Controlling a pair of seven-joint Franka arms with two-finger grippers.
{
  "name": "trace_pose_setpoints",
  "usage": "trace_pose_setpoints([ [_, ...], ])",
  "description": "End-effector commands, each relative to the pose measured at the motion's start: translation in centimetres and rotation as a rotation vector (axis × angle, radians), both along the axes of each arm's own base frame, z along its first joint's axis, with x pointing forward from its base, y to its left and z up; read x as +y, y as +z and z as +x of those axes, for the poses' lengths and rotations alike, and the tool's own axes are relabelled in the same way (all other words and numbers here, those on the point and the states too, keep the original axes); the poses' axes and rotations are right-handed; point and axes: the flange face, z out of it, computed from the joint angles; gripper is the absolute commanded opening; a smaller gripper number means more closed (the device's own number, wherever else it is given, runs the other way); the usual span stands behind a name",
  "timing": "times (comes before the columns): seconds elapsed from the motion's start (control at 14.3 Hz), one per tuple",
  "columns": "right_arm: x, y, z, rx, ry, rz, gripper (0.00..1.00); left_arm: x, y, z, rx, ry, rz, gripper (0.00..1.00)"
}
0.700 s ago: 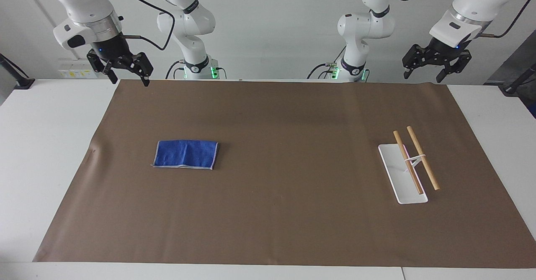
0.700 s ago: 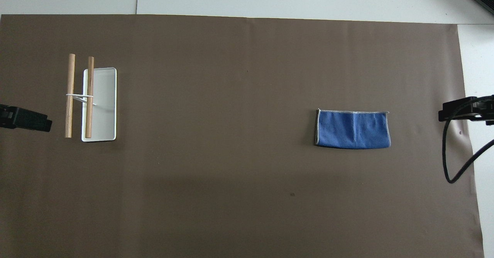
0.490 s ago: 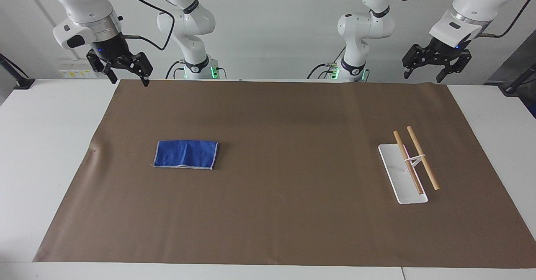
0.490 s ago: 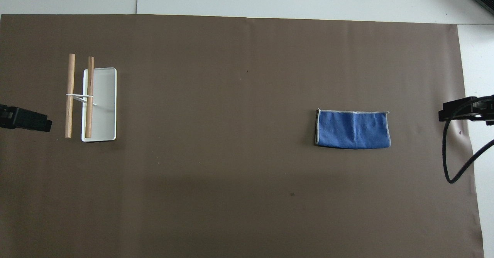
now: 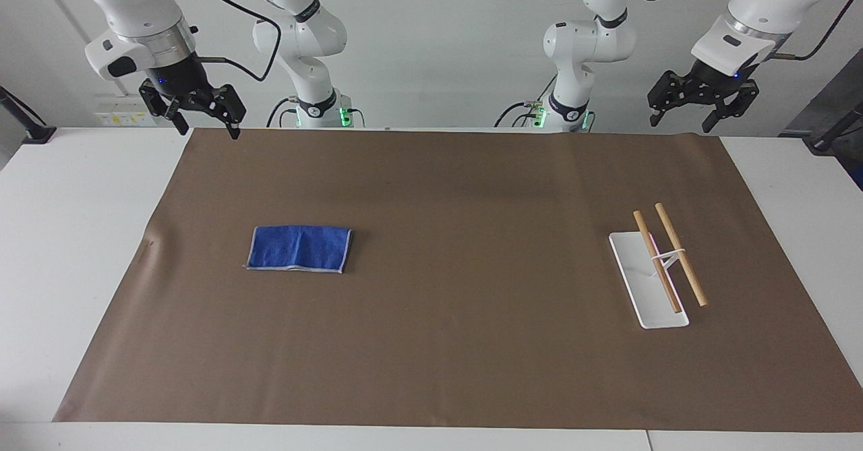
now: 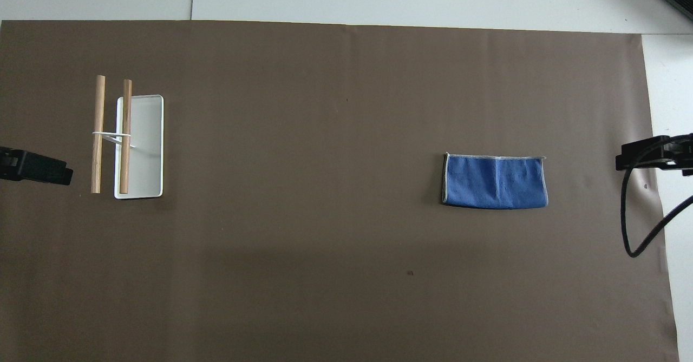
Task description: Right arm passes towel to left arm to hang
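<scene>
A white table (image 5: 81,249) stands against a pale wall, and a large brown mat (image 5: 458,343) covers most of its top. Both arms are raised at the two ends of the mat, and neither touches anything.

The right gripper (image 5: 202,115) hangs over the mat's side at the right arm's end, fingers spread apart and empty. The left gripper (image 5: 702,104) hangs over the side at the left arm's end, its fingers also parted and empty; this arm waits.

The white rack (image 5: 648,282) sits at the left arm's end of the mat. It has a flat white tray as a base, with nothing lying in it, and a thin wire stand that carries two wooden bars (image 5: 681,254) side by side above it. Nothing hangs on either bar.

The towel (image 5: 299,249) lies flat and folded on the mat toward the right arm's end, well apart from the rack and from both grippers.

As I judge it, the task has not yet begun: the first step, the right arm's pickup, is still to come. The next move calls for the right gripper to travel out over the towel, descend, and pinch one edge or fold, so that enough cloth dangles free for the left gripper to take.
</scene>
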Motion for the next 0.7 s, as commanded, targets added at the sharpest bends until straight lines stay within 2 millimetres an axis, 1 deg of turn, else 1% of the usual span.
trace_pose_setpoints([
  [0.0, -0.3, -0.1, -0.5, 0.006, 0.003, -0.005, 1.0, -0.7, 0.1, -1.1, 0.004, 0.005, 0.021, 1.0],
  [0.14, -0.3, -0.1, -0.5, 0.006, 0.003, -0.003, 1.0, -0.9, 0.1, -1.1, 0.002, -0.001, 0.021, 1.0],
  [0.28, -0.2, -0.3, -0.7, 0.01, -0.004, -0.006, 1.0, -0.4, 0.0, -1.1, 0.004, 0.01, 0.02, 1.0],
  [0.49, 0.2, -2.2, -1.6, 0.001, -0.011, -0.002, 1.0, -0.3, 0.0, -1.1, 0.005, 0.01, 0.02, 1.0],
  [0.56, 0.2, -3.1, -1.6, 0.01, -0.012, -0.002, 1.0, -0.3, 0.0, -1.1, 0.005, 0.011, 0.02, 1.0],
  [0.63, 0.3, -3.8, -1.1, 0.013, -0.011, -0.003, 1.0, 0.0, 0.0, -1.0, 0.005, 0.014, 0.02, 1.0],
])
